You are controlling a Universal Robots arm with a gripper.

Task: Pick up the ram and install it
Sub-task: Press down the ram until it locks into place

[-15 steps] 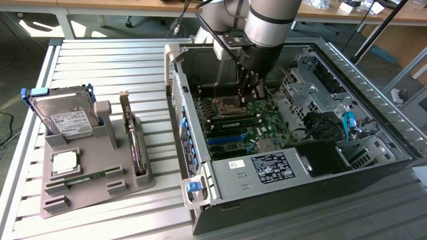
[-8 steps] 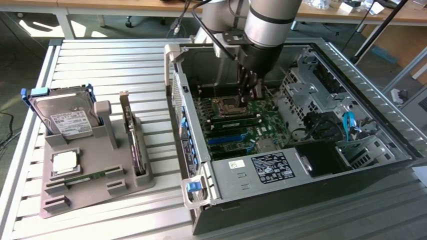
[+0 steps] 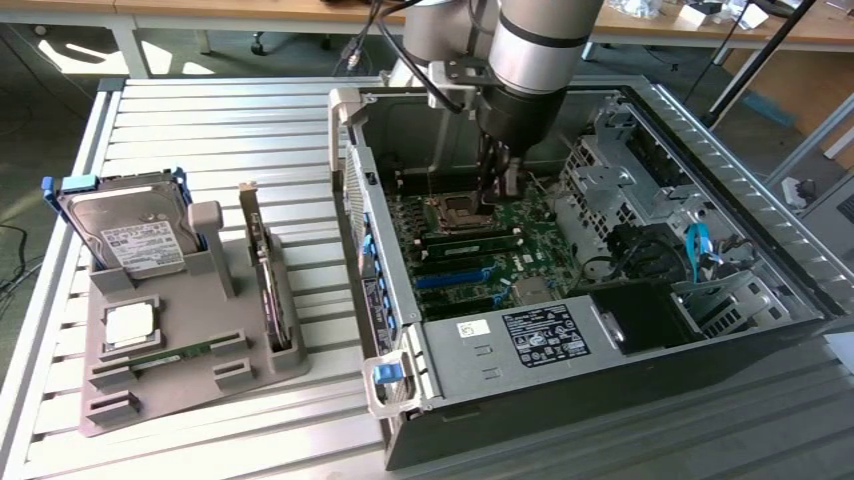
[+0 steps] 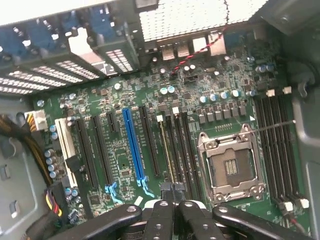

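Hovering inside the PC case (image 3: 747, 290), gripper (image 4: 173, 192) pinched together right above the motherboard (image 4: 150, 150) memory slots (image 4: 177, 150), probably seating the ram (image 4: 166, 152).

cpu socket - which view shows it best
The wrist view: the empty CPU socket sits close and nearly face on, with its metal frame and contact grid plain, just beyond the shut pincer. In the exterior view the socket is small and distant inside the computer case, with the arm partly in front of it.
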